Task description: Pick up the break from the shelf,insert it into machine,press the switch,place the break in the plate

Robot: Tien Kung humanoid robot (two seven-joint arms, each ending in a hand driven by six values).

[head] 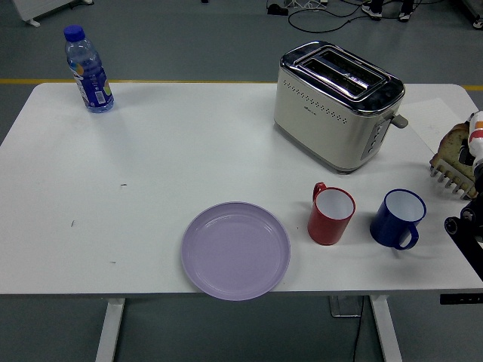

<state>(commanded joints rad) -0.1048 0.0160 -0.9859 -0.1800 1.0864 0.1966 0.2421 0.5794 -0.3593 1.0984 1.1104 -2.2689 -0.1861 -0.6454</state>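
A cream and chrome toaster (pixel 337 103) with two top slots stands at the back right of the white table (pixel 151 166). A lilac plate (pixel 235 250) lies near the front edge. A brown bread slice (pixel 453 145) stands in a small rack (pixel 451 176) at the table's right edge. My right hand (pixel 476 137) shows only as a white and orange part at the picture's right edge, against the bread. Its black arm (pixel 468 230) comes up from the lower right. My left arm is out of view.
A red mug (pixel 330 214) and a blue mug (pixel 398 219) stand between the plate and the rack. A water bottle (pixel 89 70) stands at the back left. A sheet of paper (pixel 432 117) lies behind the rack.
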